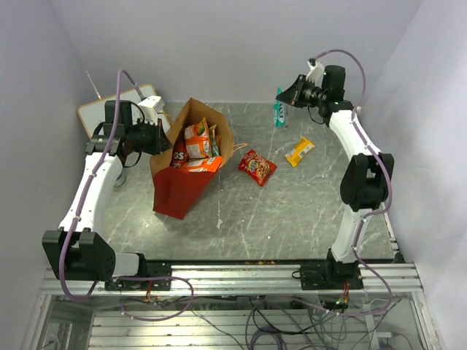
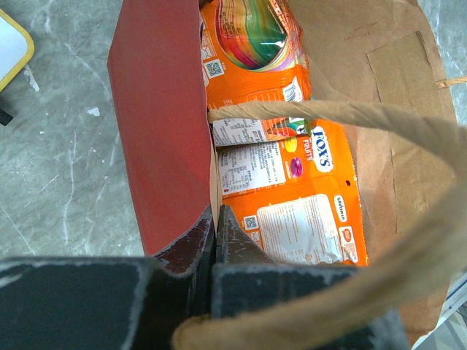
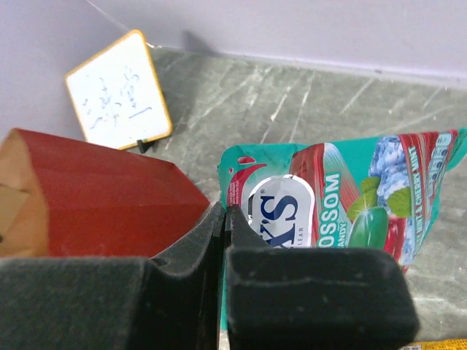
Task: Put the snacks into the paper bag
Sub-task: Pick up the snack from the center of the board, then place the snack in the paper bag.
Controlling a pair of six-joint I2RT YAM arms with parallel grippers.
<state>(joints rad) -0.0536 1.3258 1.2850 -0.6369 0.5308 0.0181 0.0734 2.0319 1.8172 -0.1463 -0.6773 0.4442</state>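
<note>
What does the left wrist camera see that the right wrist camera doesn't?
Only the left wrist: the orange snacks inside the paper bag, its handle, and the left gripper shut on its wall. Only the right wrist: a teal packet clamped in the right gripper. Both: the bag's red outside, the grey table, the white board.

The top external view looks down from above and behind the arms over the whole table (image 1: 306, 211). The left wrist view looks closely down into the paper bag (image 2: 157, 124). The right wrist view looks low across the table, with the bag at its lower left; all three views share it.
</note>
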